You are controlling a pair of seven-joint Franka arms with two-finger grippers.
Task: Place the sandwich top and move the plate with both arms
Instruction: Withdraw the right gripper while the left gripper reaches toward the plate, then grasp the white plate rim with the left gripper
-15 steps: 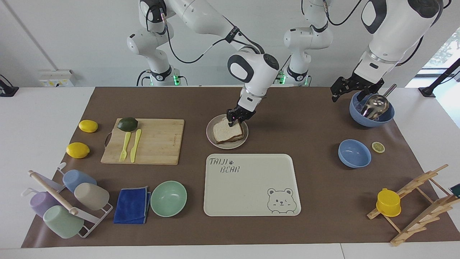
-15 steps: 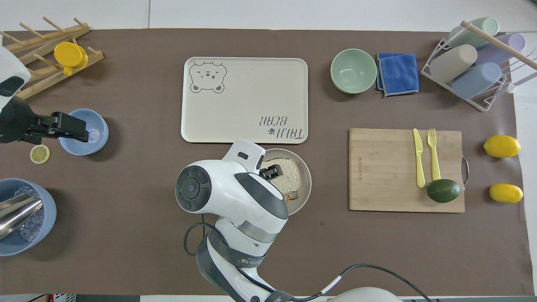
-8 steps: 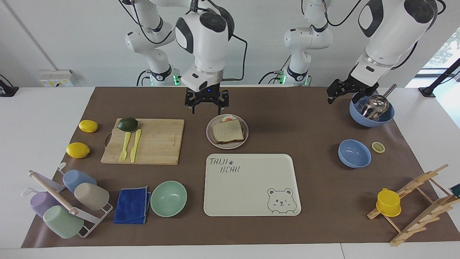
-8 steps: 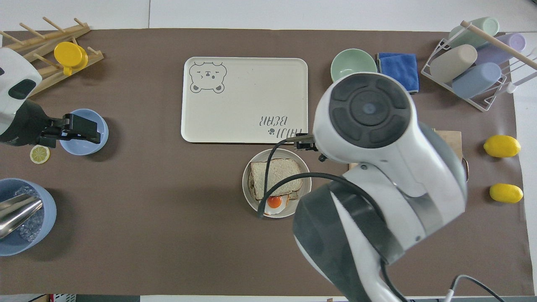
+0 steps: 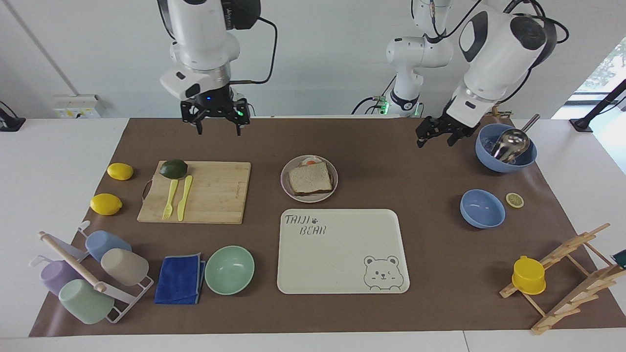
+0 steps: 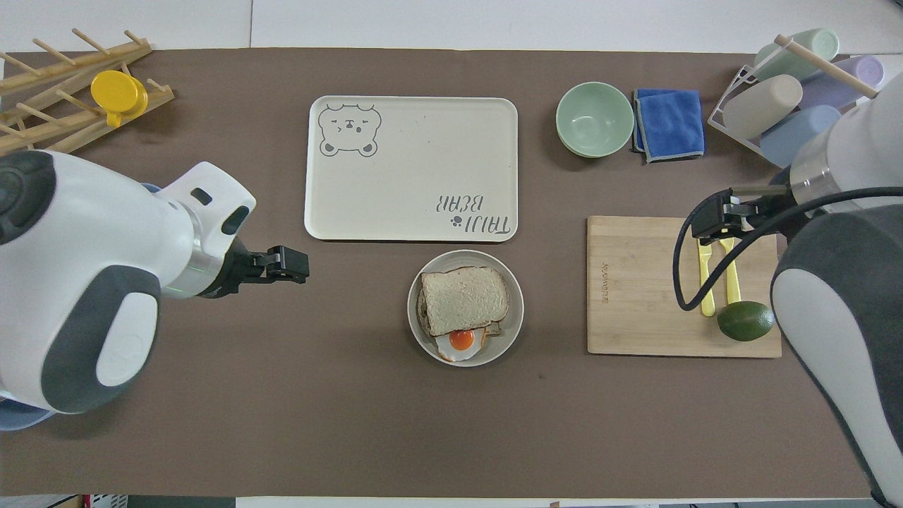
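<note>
The sandwich top point(image 5: 309, 178) lies flat on the toast with the fried egg point(image 5: 311, 162), on the round plate point(image 5: 285, 182) mid-table. In the overhead view the slice point(image 6: 464, 300) covers most of the plate point(image 6: 513, 310), with the egg point(image 6: 461, 340) peeking out on the robots' side. My right gripper point(image 5: 217, 124) is open and empty, raised high over the cutting board; it also shows in the overhead view point(image 6: 709, 226). My left gripper point(image 5: 435, 139) is open and empty, raised over the mat between the plate and the ladle bowl; it also shows in the overhead view point(image 6: 289, 264).
The cream bear-print tray point(image 5: 342, 254) lies just farther from the robots than the plate. A cutting board point(image 5: 215, 195) with plastic cutlery and an avocado point(image 5: 173, 168) is toward the right arm's end. A blue bowl with a ladle point(image 5: 506, 149) and a smaller blue bowl point(image 5: 482, 209) are toward the left arm's end.
My right gripper let go of the bread slice on the plate, rose and swung toward the right arm's end. My left gripper moved from near the smaller blue bowl toward the plate.
</note>
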